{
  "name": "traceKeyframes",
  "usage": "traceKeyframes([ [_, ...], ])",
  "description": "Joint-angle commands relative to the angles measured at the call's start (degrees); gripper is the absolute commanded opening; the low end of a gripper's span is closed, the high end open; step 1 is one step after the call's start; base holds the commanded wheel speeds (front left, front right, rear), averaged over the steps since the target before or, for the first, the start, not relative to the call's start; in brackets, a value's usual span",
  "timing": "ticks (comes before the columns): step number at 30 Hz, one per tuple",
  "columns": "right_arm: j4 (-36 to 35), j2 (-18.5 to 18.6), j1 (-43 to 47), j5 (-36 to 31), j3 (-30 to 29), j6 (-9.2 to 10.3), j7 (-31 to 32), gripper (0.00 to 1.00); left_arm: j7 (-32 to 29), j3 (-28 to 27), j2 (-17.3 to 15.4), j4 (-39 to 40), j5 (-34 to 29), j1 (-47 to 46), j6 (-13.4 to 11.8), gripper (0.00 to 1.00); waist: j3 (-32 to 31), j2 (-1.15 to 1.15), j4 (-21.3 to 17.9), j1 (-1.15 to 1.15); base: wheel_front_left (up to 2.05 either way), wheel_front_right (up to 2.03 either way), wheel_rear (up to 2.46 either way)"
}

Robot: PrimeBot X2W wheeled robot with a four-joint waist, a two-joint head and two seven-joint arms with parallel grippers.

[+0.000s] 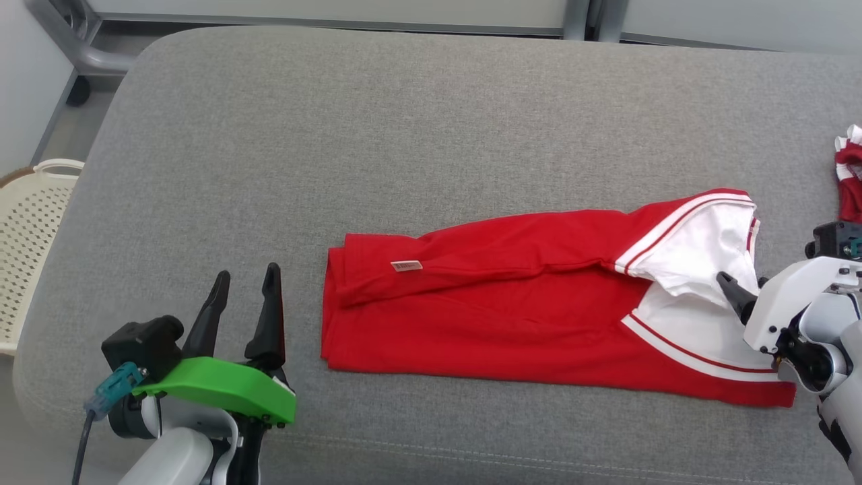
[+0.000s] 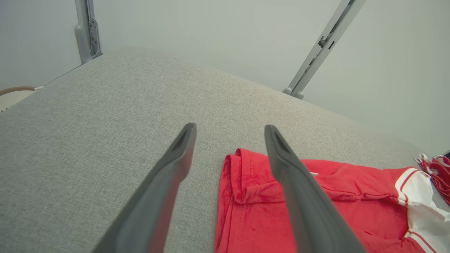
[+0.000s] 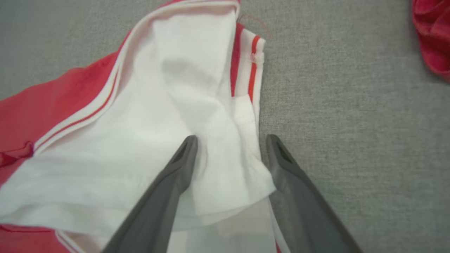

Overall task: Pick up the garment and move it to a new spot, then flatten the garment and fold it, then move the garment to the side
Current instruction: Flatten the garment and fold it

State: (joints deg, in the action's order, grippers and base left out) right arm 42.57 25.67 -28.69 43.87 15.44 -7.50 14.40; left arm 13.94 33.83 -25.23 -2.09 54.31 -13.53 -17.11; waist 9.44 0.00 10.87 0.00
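Garment (image 1: 505, 316) is on the gray cushion (image 1: 404, 121), front-right part. It's folded into a long band running left-right: red body, white panel with red stripes at the right end, small white label (image 1: 406, 266) near the left end.

Left claw (image 1: 246, 273) is released, fingers apart, over bare cushion near the front-left corner, just left of the garment's left end and not touching it.

Right claw (image 3: 232, 138) is also spread, at the garment's right end. White flap sits between the fingers, one finger on the cloth, the other at its edge over the cushion. Not clamped.

Second red/white cloth (image 1: 848, 175) is bunched at the cushion's right edge, apart from the garment.

Cream perforated basket (image 1: 34, 236) sits off the left edge, lower down. Gray metal frame (image 1: 74, 47) and pale wall beyond the back edge.
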Motion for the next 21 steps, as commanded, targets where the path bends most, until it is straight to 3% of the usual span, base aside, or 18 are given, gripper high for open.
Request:
traceKeyframes([
  [1, 0.76, -0.20, -0.50, -0.48, 0.04, 0.02, 0.38, 1.00, 0.21, 0.12, 0.14, -0.13, 0.10, 0.48, 0.38, 1.00, 0.14, 0.00, 0.57, 0.00, 0.00, 0.00, 0.00],
  [10, 2.01, -1.68, 0.15, 1.54, 2.00, 0.00, 2.98, 1.00, 0.38, 0.00, 0.45, -0.54, 0.63, 1.07, 0.84, 1.00, -0.04, 0.00, 1.57, 0.00, 0.00, 0.00, 0.00],
  [11, 1.90, -1.72, 0.33, 1.78, 2.22, 0.00, 3.09, 0.64, 0.40, -0.04, 0.46, -0.55, 0.72, 1.12, 0.89, 1.00, -0.07, 0.00, 1.61, 0.00, 0.00, 0.00, 0.00],
  [12, 1.82, -1.73, 0.48, 2.03, 2.59, 0.00, 3.28, 0.42, 0.41, -0.02, 0.43, -0.59, 0.71, 1.15, 0.86, 1.00, -0.09, 0.00, 1.62, 0.00, 0.00, 0.00, 0.00],
  [15, 1.53, -1.65, 0.60, 2.52, 3.45, 0.00, 3.31, 0.09, 0.39, -0.07, 0.39, -0.52, 0.55, 1.13, 0.96, 1.00, -0.05, 0.00, 1.60, 0.00, 0.00, 0.00, 0.00],
  [16, 1.51, -1.63, 0.50, 2.80, 3.30, 0.00, 2.77, 0.00, 0.38, -0.10, 0.38, -0.46, 0.51, 1.09, 0.94, 1.00, 0.00, 0.00, 1.57, 0.00, 0.00, 0.00, 0.00],
  [21, 1.81, -0.56, -1.06, 3.47, 2.94, 0.08, 1.40, 0.00, 0.43, -0.21, 0.19, -0.28, 0.41, 1.05, 0.67, 1.00, 0.25, 0.00, 1.13, 0.00, 0.00, 0.00, 0.00],
])
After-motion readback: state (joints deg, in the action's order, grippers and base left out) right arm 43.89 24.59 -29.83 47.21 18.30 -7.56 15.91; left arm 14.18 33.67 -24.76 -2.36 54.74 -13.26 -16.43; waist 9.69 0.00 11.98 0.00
